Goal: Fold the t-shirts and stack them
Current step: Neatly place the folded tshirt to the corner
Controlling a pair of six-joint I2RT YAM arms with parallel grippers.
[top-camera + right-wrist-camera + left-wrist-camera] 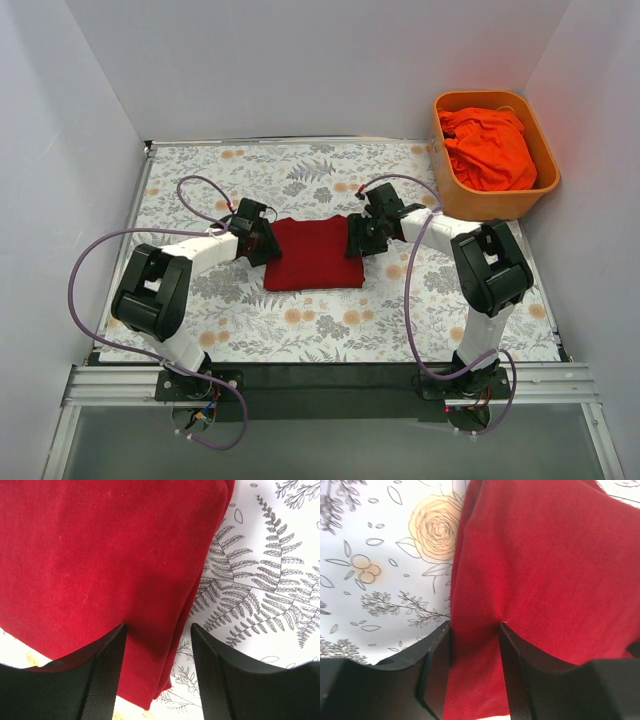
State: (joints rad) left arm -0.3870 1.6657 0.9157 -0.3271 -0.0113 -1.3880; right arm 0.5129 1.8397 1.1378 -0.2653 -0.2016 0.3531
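Left pincer (474, 632) apart astride crimson t-shirt (315, 255) left edge, right pincer (159, 632) apart astride right edge

An orange tub (497, 206) stands far right by the floral tablecloth (300, 170).

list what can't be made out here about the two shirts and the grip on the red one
- Left gripper: left wrist view, crimson t-shirt fills the space between the jaws; clamped or not, unclear.
- Crimson t-shirt's lower layers: top view, covered by its own top layer.
- Orange-red t-shirt: top view only, bunched; lower part hidden by the orange tub wall.
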